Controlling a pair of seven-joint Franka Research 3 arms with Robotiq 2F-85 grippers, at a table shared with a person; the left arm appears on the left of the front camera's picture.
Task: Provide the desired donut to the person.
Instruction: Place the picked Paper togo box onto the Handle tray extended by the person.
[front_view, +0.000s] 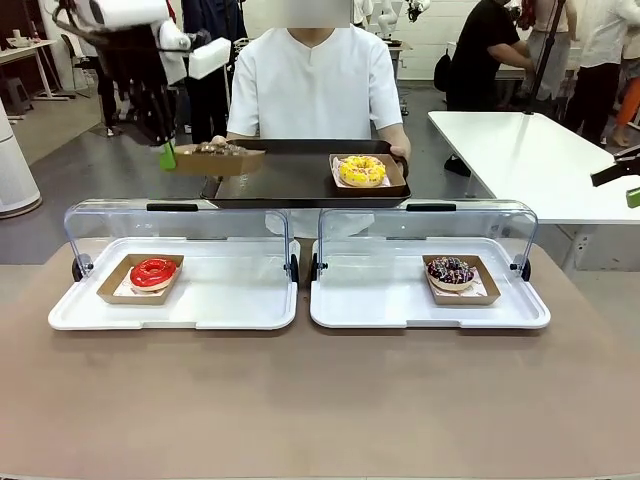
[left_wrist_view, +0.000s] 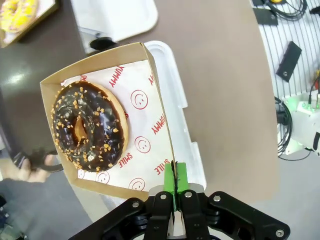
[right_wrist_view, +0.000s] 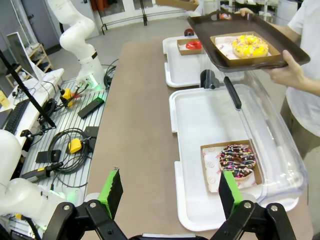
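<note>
here, the left gripper (left_wrist_view: 174, 187), pinching the brown cardboard tray's (left_wrist_view: 159, 107) wall, should lower the chocolate nut-sprinkled donut (left_wrist_view: 89, 126) level onto the person's dark serving tray (front_view: 290, 175); right gripper (right_wrist_view: 170, 192) gapes empty.

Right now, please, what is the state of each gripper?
Left gripper: shut on the edge of the chocolate donut's box, held over the person's tray.
Right gripper: open, holding nothing.

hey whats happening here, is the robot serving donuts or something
Yes. The left gripper has its jaws shut on the rim of a cardboard tray holding a chocolate nut donut, lifted over the dark serving tray that the person holds out. A yellow donut already sits on that tray. The right gripper is open, off to the side. A red donut and a sprinkled chocolate donut remain in the white display trays.
</note>
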